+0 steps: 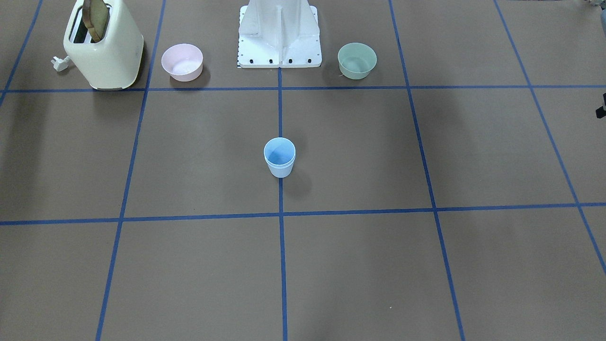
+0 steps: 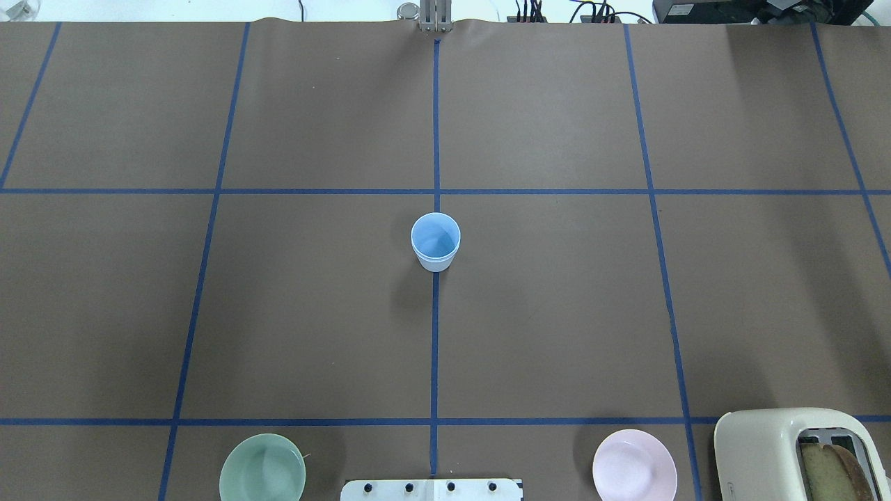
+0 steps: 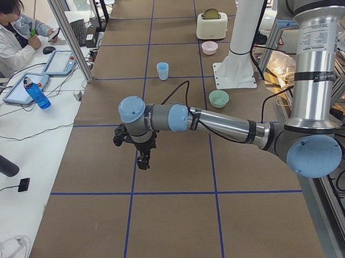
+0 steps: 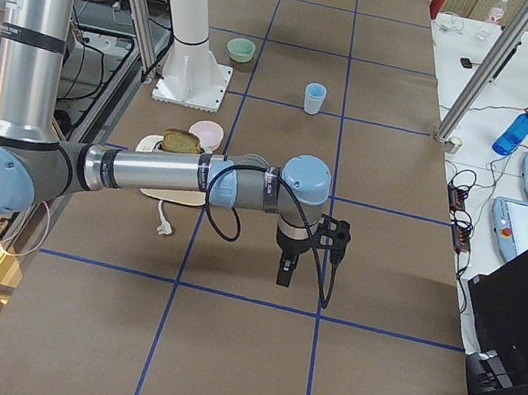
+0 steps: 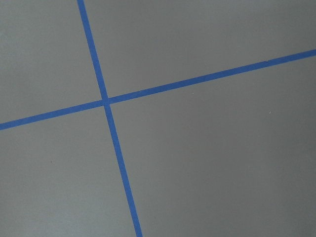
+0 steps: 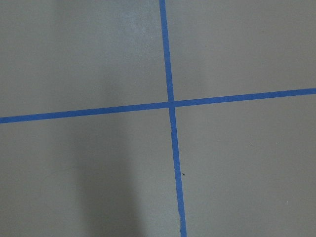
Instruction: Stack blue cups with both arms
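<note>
On brown paper [image 1: 189, 156], nested tapered blue cups [image 1: 280, 158]; left pincer [image 3: 142, 163], right pincer [image 4: 285, 273]: state untellable

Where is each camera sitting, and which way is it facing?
Front-facing: across the table, looking down toward the robot; its white base mount shows.
Overhead: behind the robot, looking forward; only the mount's edge.
Exterior left: table's left end; left arm near, left claw pointing down.
Exterior right: opposite end; right arm, right claw likewise.
Left wrist: down on a tape cross; no claw.
Right wrist: same.
Shared: first four show the blue cups.
</note>
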Controlling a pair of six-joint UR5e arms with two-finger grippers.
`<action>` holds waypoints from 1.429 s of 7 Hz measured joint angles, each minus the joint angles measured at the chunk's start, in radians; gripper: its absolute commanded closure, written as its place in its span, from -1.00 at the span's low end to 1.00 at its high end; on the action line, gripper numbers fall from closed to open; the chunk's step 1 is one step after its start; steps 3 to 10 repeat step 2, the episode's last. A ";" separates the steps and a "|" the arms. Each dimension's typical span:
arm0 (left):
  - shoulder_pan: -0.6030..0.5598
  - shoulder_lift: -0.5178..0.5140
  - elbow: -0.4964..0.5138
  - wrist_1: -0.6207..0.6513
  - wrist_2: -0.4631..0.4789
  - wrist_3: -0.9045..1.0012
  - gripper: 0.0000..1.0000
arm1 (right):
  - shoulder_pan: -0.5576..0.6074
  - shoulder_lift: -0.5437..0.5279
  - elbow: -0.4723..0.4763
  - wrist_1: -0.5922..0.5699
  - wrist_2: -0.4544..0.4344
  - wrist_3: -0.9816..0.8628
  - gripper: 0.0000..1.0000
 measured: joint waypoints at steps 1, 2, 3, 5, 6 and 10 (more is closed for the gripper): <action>0.000 0.002 0.000 0.001 0.000 0.000 -0.98 | 0.002 0.000 0.001 0.000 0.000 0.000 -1.00; -0.001 0.007 -0.001 0.001 0.000 0.000 -0.98 | 0.003 0.000 0.001 0.000 0.000 -0.001 -1.00; -0.001 0.007 -0.001 0.001 0.000 0.000 -0.98 | 0.003 0.000 0.001 0.000 0.000 -0.001 -1.00; -0.001 0.007 -0.001 0.001 0.000 0.000 -0.98 | 0.003 0.000 0.001 0.000 0.000 -0.001 -1.00; -0.001 0.007 -0.001 0.001 0.000 0.000 -0.98 | 0.003 0.000 0.001 0.000 0.000 -0.001 -1.00; -0.001 0.007 -0.001 0.001 0.000 0.000 -0.98 | 0.003 0.000 0.001 0.000 0.000 -0.001 -1.00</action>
